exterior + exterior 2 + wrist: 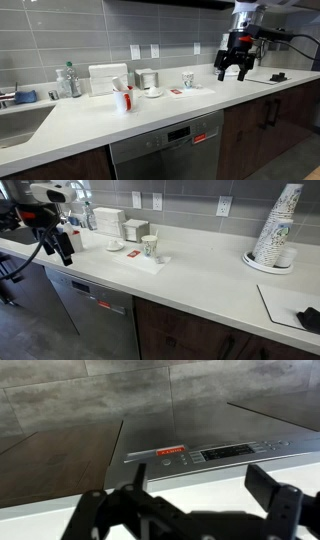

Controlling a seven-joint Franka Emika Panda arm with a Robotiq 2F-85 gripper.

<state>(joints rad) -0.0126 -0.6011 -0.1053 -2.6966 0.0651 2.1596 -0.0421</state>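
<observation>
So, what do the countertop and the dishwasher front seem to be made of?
Countertop: probably quartz or another solid surface; it is plain white, smooth, with a soft sheen and no visible grain. Dishwasher front: likely brushed stainless steel; it is grey with a dull metallic reflection.

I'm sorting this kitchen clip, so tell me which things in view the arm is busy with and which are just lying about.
In hand: pincer, open and empty; dishwasher that it faces; patterned paper cup, seemingly the nearest thing on the counter.
Lying about: white cup with something red in it; stack of paper cups; white box; bottle by the sink.
</observation>
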